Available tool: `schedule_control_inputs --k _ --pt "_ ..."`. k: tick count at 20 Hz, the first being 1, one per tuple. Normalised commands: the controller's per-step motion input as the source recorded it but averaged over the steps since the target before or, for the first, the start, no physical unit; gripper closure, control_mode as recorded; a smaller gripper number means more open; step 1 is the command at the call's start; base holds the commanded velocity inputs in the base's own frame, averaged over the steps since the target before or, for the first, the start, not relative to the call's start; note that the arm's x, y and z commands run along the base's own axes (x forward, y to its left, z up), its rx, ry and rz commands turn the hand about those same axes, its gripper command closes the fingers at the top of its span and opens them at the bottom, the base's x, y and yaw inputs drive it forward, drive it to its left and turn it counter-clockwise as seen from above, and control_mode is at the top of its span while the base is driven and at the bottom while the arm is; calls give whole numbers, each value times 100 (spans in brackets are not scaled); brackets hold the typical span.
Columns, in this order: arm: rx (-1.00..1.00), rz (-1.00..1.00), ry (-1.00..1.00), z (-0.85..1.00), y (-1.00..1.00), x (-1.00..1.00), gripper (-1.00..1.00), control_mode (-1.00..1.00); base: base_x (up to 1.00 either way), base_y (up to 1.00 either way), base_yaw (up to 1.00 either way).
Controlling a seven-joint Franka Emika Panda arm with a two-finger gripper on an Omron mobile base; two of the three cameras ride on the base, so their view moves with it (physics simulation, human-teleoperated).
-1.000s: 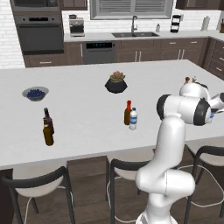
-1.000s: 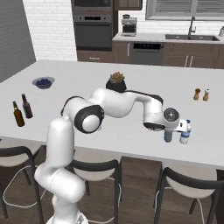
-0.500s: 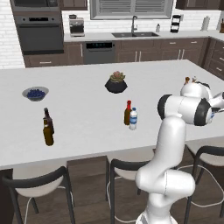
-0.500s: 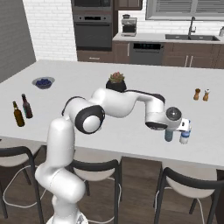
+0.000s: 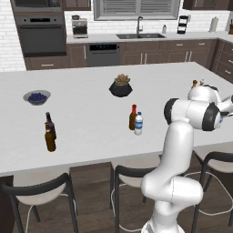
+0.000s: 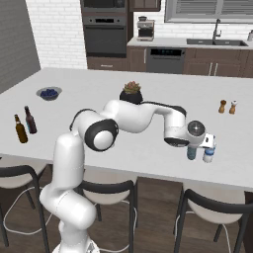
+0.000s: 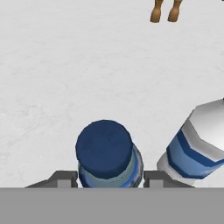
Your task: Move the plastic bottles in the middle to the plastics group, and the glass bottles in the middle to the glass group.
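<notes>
I see the white island counter (image 6: 148, 94) carrying a bowl (image 5: 37, 97) of dark berries. At its near right edge my gripper (image 7: 110, 178) clamps the teal bottle (image 6: 191, 151), upright just beside the labelled water bottle (image 6: 209, 152).

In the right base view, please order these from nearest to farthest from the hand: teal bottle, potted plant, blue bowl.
1. Teal bottle, right at the hand, by the counter's near edge.
2. Potted plant, mid-counter, to the left and farther back.
3. Blue bowl, far left.
</notes>
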Motion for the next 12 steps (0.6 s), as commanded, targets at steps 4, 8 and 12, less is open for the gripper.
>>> schedule_control_inputs --k 4,8,12 --pt "-3 0 0 12 0 0 -100 -100 0 0 0" --pt "-2 0 0 29 0 0 -100 -100 0 0 0" --pt "0 0 -2 48 7 0 -100 -100 0 0 0"
